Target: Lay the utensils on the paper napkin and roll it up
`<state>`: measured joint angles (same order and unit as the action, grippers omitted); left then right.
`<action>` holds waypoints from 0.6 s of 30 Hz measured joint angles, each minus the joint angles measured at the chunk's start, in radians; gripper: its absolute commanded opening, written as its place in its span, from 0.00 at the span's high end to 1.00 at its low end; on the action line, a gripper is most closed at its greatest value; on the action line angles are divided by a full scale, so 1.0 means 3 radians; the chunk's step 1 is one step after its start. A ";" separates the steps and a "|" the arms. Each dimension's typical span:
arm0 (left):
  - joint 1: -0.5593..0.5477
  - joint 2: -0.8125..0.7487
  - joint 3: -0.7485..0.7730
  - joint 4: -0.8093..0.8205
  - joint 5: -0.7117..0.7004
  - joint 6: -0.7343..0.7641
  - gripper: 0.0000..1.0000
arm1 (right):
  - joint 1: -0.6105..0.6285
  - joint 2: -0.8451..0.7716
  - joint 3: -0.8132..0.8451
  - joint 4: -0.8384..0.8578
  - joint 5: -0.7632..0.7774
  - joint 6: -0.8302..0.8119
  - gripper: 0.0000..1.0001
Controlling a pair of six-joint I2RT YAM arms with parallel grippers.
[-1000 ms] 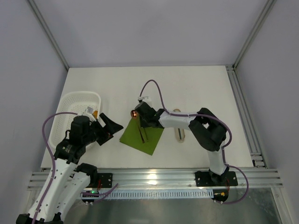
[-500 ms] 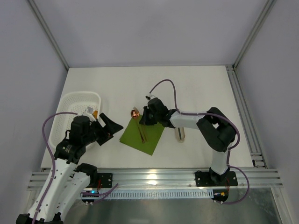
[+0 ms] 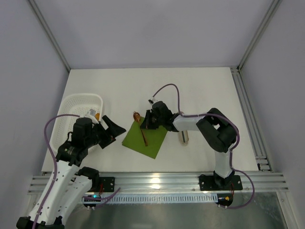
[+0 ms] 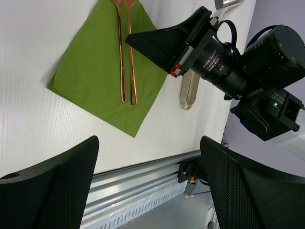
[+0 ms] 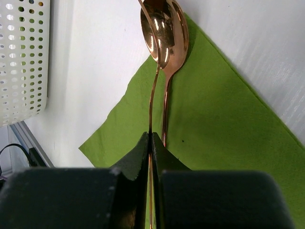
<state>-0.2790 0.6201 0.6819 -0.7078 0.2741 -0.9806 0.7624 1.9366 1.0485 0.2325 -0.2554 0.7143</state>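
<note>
A white table fills the floor of a pale-walled booth, and I am looking down on it from above. At its left edge sits a white mesh basket. The left gripper hangs just right of the basket with its jaws spread wide and nothing between them. The right gripper reaches in from the right over the napkin's upper corner, jaws pressed together; a thin copper handle shows in the slit, though I cannot tell whether it is pinched. The green paper napkin lies flat at centre. The utensils overlap, one above the other, over it, their heads past its upper corner. A beige oblong piece lies just right of the napkin.
</note>
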 measured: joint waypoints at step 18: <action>0.0000 0.0025 0.0000 0.0001 0.0024 0.0009 0.12 | -0.0015 0.0000 -0.0005 -0.0020 0.0047 -0.0022 0.83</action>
<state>-0.2790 0.6277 0.6819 -0.7074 0.2813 -0.9779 0.7578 1.9366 1.0470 0.2264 -0.2413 0.7078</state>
